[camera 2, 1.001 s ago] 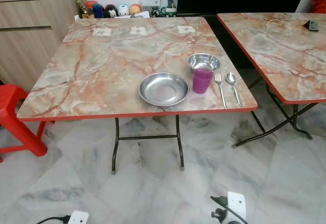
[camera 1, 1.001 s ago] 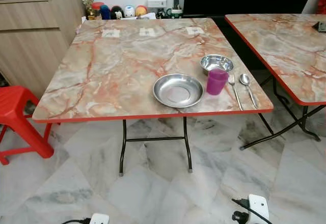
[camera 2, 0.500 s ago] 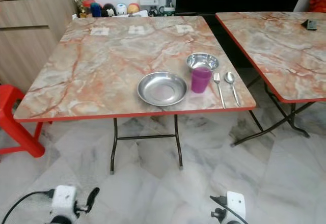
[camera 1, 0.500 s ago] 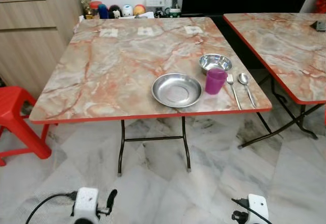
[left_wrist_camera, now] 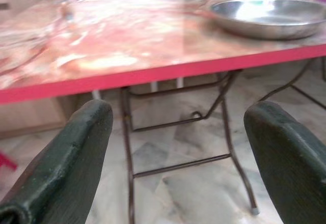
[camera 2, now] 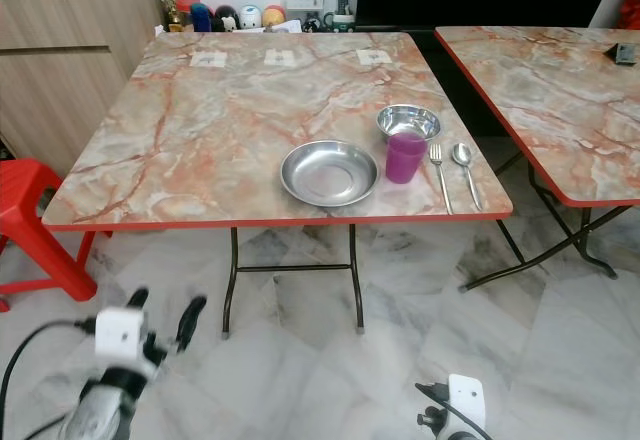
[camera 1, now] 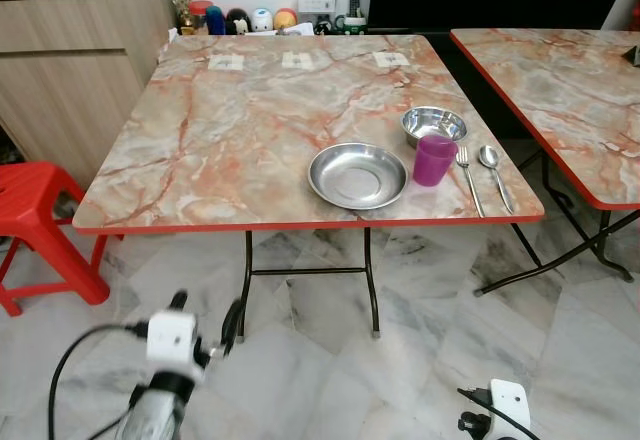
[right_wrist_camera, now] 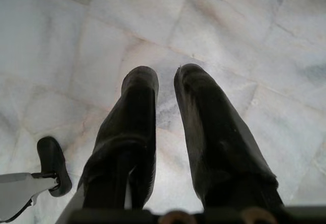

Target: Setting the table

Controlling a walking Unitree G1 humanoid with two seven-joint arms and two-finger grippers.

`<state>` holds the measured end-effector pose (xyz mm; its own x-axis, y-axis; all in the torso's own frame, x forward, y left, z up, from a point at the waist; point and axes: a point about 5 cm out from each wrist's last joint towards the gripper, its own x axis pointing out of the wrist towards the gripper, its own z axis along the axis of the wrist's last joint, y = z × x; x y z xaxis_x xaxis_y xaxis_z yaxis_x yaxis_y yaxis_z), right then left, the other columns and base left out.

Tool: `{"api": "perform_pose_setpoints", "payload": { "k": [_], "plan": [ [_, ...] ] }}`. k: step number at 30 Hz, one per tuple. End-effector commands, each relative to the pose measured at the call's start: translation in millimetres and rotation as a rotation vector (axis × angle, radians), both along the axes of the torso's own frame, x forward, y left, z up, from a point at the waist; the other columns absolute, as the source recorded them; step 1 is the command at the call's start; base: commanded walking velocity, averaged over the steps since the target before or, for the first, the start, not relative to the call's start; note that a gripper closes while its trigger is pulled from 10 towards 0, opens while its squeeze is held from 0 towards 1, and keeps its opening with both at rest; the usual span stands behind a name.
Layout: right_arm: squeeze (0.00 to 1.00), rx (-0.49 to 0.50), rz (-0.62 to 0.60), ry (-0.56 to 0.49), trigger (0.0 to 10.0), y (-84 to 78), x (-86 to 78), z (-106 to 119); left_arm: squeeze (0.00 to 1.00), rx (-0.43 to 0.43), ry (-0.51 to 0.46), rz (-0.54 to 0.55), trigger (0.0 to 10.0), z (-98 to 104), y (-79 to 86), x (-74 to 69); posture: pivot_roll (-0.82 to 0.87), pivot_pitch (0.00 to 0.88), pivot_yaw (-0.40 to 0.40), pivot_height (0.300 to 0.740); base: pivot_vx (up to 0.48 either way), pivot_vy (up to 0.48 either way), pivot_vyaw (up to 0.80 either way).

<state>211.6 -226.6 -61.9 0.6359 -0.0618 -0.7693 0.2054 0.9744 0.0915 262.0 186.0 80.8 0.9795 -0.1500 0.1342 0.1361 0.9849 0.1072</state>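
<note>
- table: pink-orange marble pattern, red edge
- cup: purple
- plate: silver
- stool: red
- floor: grey-white marble

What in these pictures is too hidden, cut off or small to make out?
- Small squares at the table's far edge: too small to read, head views.
- Dark object on the second table: cut by the picture's edge.
- Purple cup: its inside can't be seen from this angle.
</note>
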Motion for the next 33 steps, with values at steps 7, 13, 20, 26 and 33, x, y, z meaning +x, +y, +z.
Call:
{"api": "perform_pose_setpoints", "payload": {
  "k": [7, 13, 20, 26, 33],
  "plan": [
    [0.00, -0.011, -0.008, 0.027, 10.0, -1.8, -5.3, -3, 0.00, -0.009, 0.011, -0.003, 10.0, 0, -1.7, -2.6, 0.08, 0.099, -0.029, 0.740, 0.000, 0.000, 0.00],
    [0.00, -0.022, 0.008, 0.032, 10.0, -2.5, -6.1, -3, 0.00, -0.015, 0.014, -0.022, 10.0, 7, -5.4, -5.0, 0.08, 0.082, -0.029, 0.740, 0.000, 0.000, -0.69],
    [0.00, -0.022, -0.004, 0.017, 10.0, -2.6, -6.3, -3, 0.00, -0.026, 0.038, -0.026, 10.0, 13, -6.2, -10.0, 0.07, 0.071, -0.020, 0.740, 0.000, 0.000, 0.00],
    [0.00, -0.012, -0.015, 0.001, 10.0, -0.4, -6.2, -3, 0.00, -0.033, 0.027, -0.028, 10.0, 19, -6.4, -4.1, 0.07, 0.060, -0.011, 0.740, 0.000, 0.000, 0.00],
    [0.00, -0.012, -0.013, 0.004, 10.0, -0.1, -5.8, -3, 0.00, -0.030, 0.046, -0.033, 10.0, 23, -7.2, -4.1, 0.07, 0.069, -0.010, 0.740, 0.190, 0.000, 0.00]
  ]
}}
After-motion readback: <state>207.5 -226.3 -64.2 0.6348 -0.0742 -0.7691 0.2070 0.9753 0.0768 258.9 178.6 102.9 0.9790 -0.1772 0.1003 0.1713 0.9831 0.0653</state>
